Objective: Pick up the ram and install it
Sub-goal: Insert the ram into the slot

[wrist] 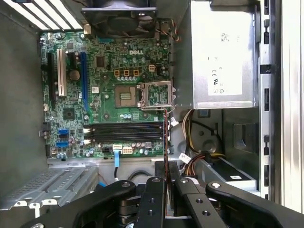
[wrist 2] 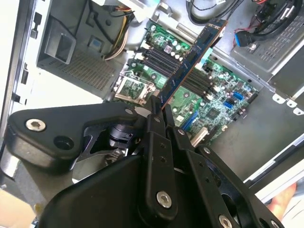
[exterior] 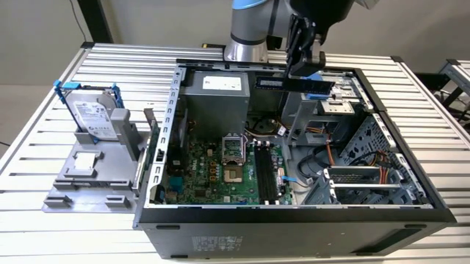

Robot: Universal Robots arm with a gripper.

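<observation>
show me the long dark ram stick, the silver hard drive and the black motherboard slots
long dark ram stick [wrist 2: 192, 59], second wrist view, mid board
silver hard drive [exterior: 94, 118], exterior view, labelled face
black motherboard slots [wrist: 126, 131], first wrist view, slot middle

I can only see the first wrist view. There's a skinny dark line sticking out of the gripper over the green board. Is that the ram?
Observer: Yes, you see it edge-on. In the second wrist view the ram shows its flat bluish side with chips, sticking out from the gripper.
Operator: Is it in a slot yet?
Observer: No. In the exterior view it hangs level, up by the top rim of the computer case, well above the motherboard slots.
Operator: Is anything outside the computer?
Observer: A hard drive in a blue-handled frame stands on a grey holder at the exterior view's left.
</observation>
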